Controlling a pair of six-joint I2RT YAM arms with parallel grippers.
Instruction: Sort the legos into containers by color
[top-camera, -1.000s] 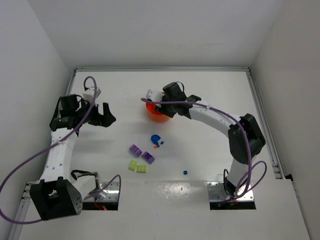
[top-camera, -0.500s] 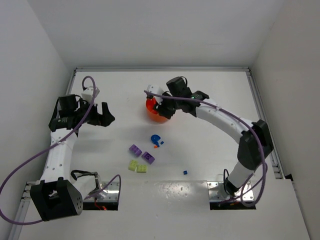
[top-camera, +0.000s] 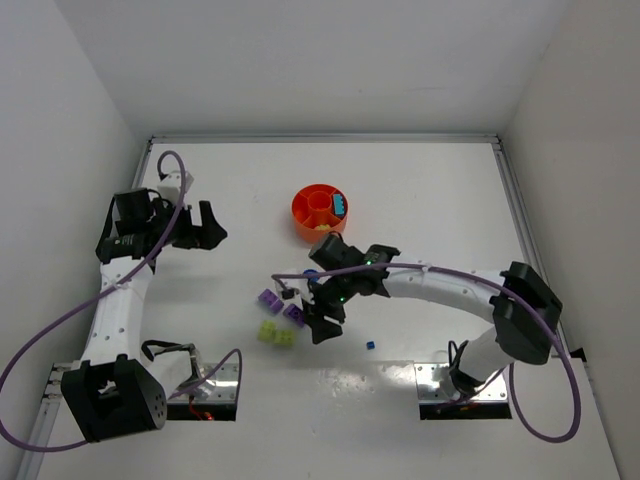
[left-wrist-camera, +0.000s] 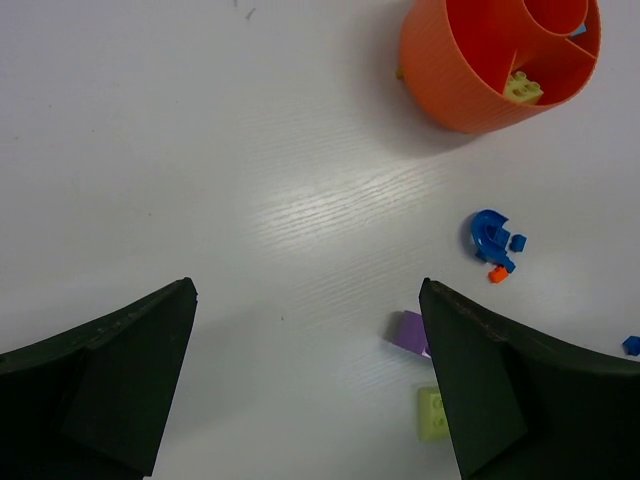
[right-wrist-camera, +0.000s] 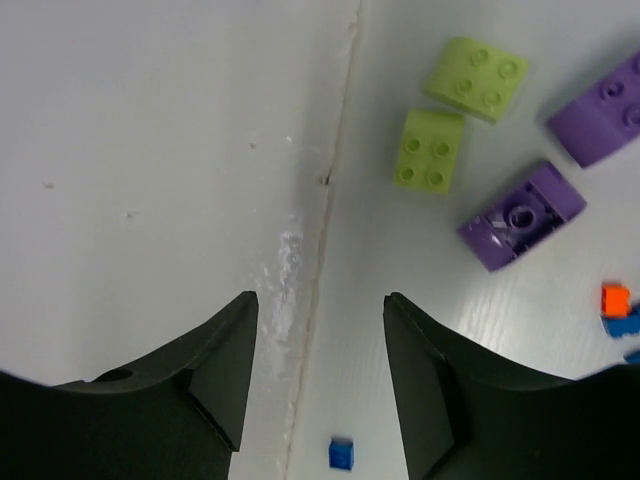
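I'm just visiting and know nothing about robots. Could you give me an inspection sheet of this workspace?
Surface: white table, faint seam across it.
Job's things: orange bowl holds a lime brick and blue bits; loose on the table: purple bricks, lime pair, blue arch, orange bit, small blue brick.
Clutter: nothing seen.
End effectors: left end effector open, empty; right end effector open, empty, near the loose bricks.
Cables: purple cables run along both arms.
Surroundings: white walls on three sides.

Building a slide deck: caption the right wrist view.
Open right gripper above the table, near two lime bricks, two purple bricks and a tiny blue piece.
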